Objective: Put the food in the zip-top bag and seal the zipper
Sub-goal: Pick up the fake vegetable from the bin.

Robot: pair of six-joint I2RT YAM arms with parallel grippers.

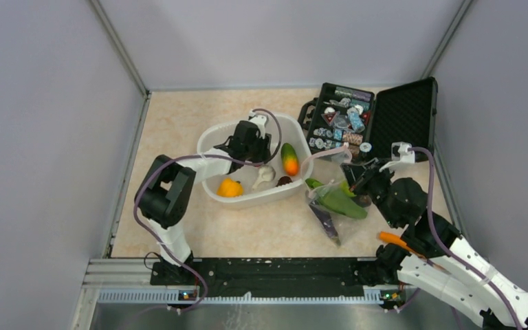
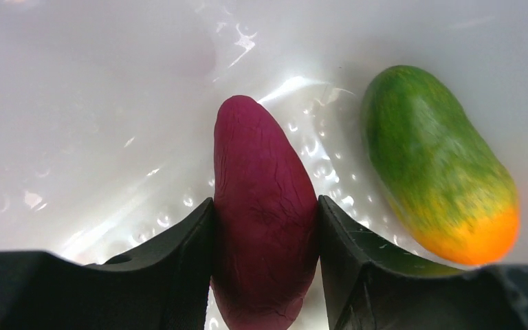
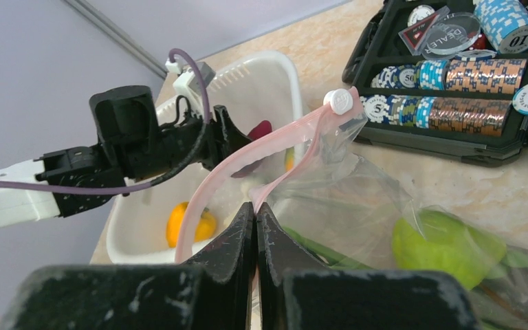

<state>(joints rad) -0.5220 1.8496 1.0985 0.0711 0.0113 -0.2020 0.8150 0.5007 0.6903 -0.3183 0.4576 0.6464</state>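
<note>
Left wrist: left claw [image 2: 265, 206] seemingly clamps the maroon food piece [image 2: 261, 165].

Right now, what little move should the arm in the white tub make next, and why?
Probably lift straight up. The left gripper has its fingers pressed on both sides of the purple piece in the white tub, beside the green-orange fruit, while the right gripper holds the zip-top bag by its zipper.

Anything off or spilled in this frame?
Nothing spilled or damaged. Only clutter: loose chips jumbled in the open black case, far right. Unbagged food sits in the white tub; right claw pinches the zip-top bag's pink zipper, mouth open.
</note>
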